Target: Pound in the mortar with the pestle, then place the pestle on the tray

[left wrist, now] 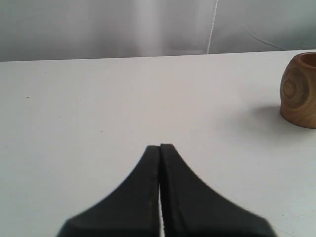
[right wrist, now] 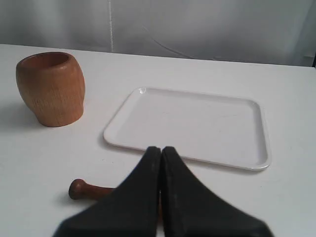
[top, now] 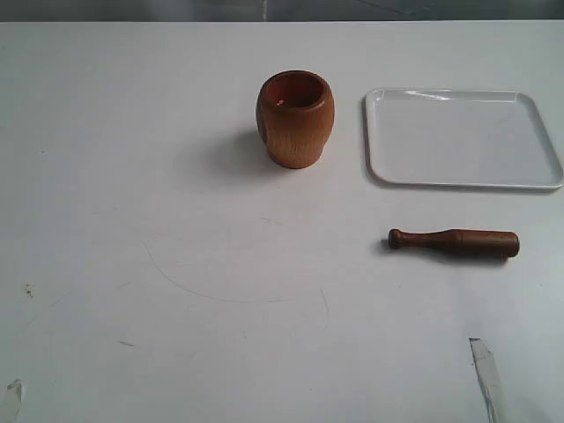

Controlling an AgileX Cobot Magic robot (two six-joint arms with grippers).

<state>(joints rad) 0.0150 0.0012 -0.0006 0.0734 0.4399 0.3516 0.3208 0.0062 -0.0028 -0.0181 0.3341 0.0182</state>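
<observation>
The reddish-brown wooden mortar (top: 295,118) stands upright on the white table, mouth up; it also shows as the mortar (left wrist: 299,90) and the mortar (right wrist: 50,89). To its right lies the flat white tray (top: 462,138), tray (right wrist: 192,126), with nothing on it. The dark-brown pestle (top: 454,242) lies flat on the table in front of the tray, knob pointing left. In the right wrist view only the pestle's knob end (right wrist: 81,189) shows; my right gripper (right wrist: 161,149) hides the rest. My left gripper (left wrist: 160,147) is shut over bare table, far from the mortar. Both grippers hold nothing.
The white table (top: 176,291) carries faint scuff marks. Pale strips lie on the table at the exterior view's bottom corners, one at the right (top: 486,374) and one at the left (top: 11,397). A grey curtain backs the table's far edge.
</observation>
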